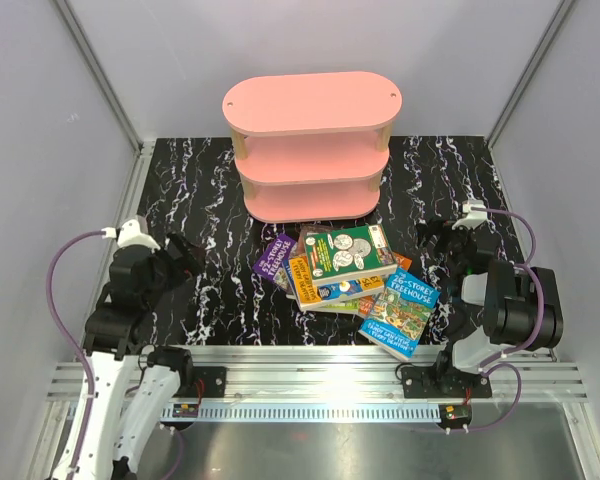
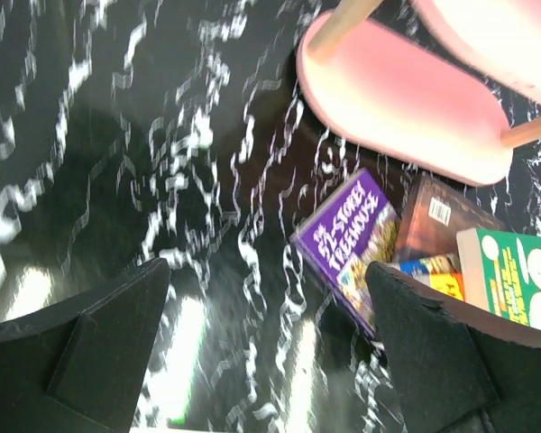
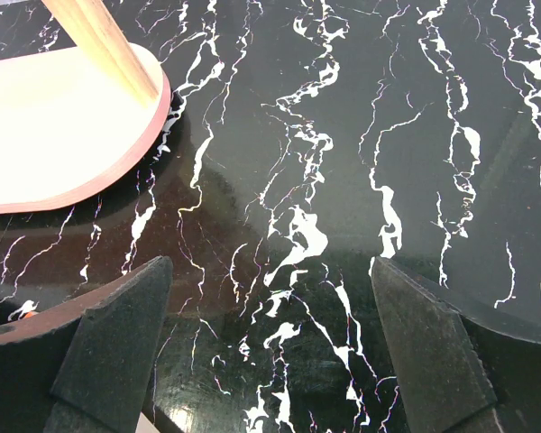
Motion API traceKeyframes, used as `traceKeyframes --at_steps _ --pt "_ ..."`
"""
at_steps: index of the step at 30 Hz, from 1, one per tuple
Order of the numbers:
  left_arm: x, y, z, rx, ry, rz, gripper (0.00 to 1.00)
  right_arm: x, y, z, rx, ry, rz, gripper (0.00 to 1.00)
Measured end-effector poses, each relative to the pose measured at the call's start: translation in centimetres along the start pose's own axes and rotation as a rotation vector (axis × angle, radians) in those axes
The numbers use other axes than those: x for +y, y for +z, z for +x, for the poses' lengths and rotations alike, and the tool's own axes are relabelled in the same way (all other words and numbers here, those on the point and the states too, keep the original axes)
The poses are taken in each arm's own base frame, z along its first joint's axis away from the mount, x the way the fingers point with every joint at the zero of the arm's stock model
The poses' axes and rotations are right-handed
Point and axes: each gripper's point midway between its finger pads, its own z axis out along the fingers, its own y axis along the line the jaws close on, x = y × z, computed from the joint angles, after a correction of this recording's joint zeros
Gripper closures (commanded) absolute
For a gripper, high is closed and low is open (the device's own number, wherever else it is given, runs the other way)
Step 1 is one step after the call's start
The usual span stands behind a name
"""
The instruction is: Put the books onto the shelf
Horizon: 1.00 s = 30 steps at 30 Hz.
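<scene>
Top external step: starting; books (image 1: 345, 275) are lying heaped before shelf (image 1: 313, 150).
Grip: I am hovering left end effector (image 2: 269, 271) and right end effector (image 3: 272, 266), both released, empty.
Next: likely pinching purple book (image 2: 347, 230) by its edge.

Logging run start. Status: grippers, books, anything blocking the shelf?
Left gripper open, empty; right gripper open, empty. Books heaped just in front of shelf, none shelved. Nothing between pile and shelf.
</scene>
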Motion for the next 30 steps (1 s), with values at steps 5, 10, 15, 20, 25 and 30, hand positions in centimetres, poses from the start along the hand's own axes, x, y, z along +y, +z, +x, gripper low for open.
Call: traceKeyframes --at_steps 5,10,15,20,25,30 --pt "0.6 0.0 3.8 0.193 -0.09 -0.058 0.01 0.0 0.0 0.0 0.0 0.0 0.0 0.0" --pt "-1.4 0.1 7.5 0.278 -0.165 0.122 0.01 0.0 0.0 0.0 0.0 0.0 0.0 0.0" --pt "-3.3 -0.5 7.9 0.252 -0.273 0.253 0.01 0.0 0.0 0.0 0.0 0.0 0.0 0.0" --pt "-4.5 0.1 9.1 0.442 -0.255 0.216 0.01 0.0 0.0 0.0 0.0 0.0 0.0 0.0" --pt "-7.6 -0.5 7.2 0.51 -0.165 0.236 0.01 0.0 0.0 0.0 0.0 0.0 0.0 0.0" --pt "-13.4 -0.6 5.6 0.561 -0.005 0.325 0.01 0.0 0.0 -0.2 -0.007 -0.001 -0.001 0.0"
